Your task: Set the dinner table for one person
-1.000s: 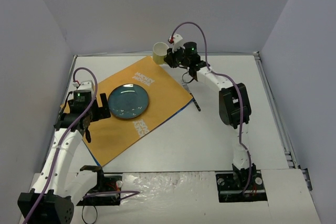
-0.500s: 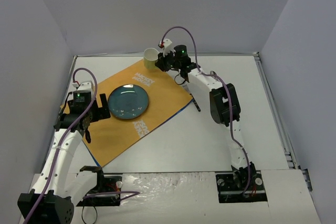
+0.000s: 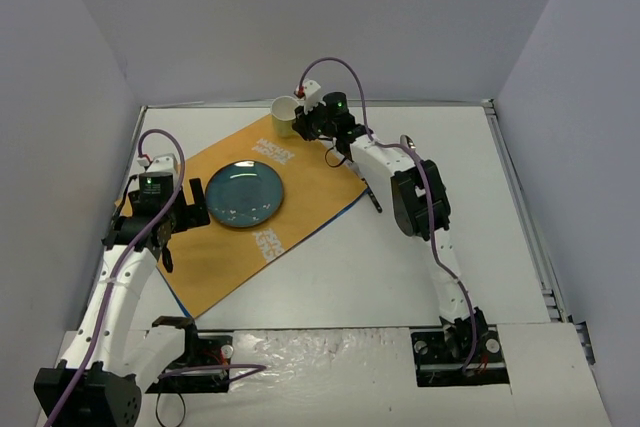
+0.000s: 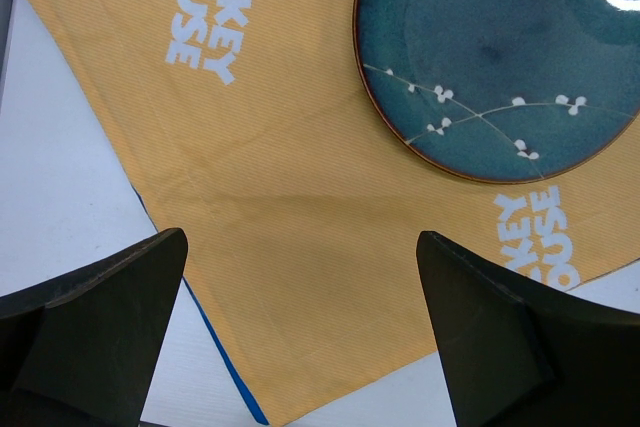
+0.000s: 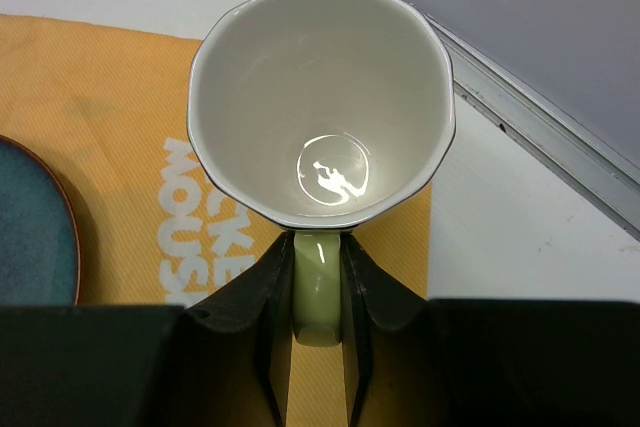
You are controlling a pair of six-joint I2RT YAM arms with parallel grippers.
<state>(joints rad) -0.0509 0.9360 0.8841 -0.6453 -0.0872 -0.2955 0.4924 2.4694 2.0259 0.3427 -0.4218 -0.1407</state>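
The right pincer (image 5: 318,282) pinches the handle of a pale cup (image 5: 320,107), its jaws pressed against it from both sides. It holds the cup upright at the far corner of the orange placemat (image 3: 235,257); whether the cup rests on the mat or hangs above it cannot be told. The dinner table (image 3: 340,277), a large white top, lies under everything. The placemat sits angled on its left half, with a blue plate (image 3: 245,193) on it. A thin dark item (image 3: 372,197), too small to identify, lies just right of the mat. The left pincer (image 4: 300,332) is spread wide and holds nothing, hovering over the placemat's left side. By the look of it, mat and plate are set, the cup is nearly placed, and cutlery seems left to do
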